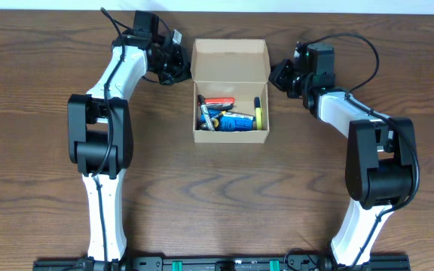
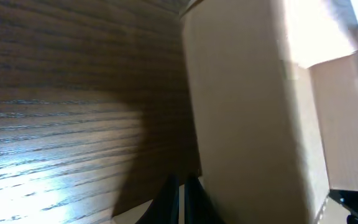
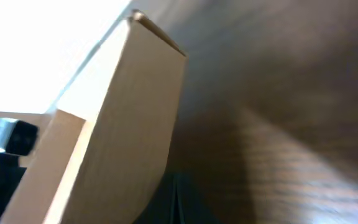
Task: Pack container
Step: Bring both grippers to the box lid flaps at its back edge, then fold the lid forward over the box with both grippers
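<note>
The tan cardboard container (image 1: 230, 135) sits open at the middle of the table, its flap lid (image 1: 230, 60) standing up at the far side. Several markers and pens (image 1: 228, 117) lie inside it. My left gripper (image 1: 181, 74) is shut and sits at the lid's left edge; the left wrist view shows its fingers (image 2: 180, 200) together against the tan cardboard (image 2: 247, 124). My right gripper (image 1: 279, 75) is shut at the lid's right edge; the right wrist view shows its dark fingers (image 3: 176, 199) together beside the cardboard (image 3: 123, 124).
The wooden table (image 1: 51, 196) stretches out on all sides of the box. A white wall edge runs along the far side. Both arm bases stand at the near edge.
</note>
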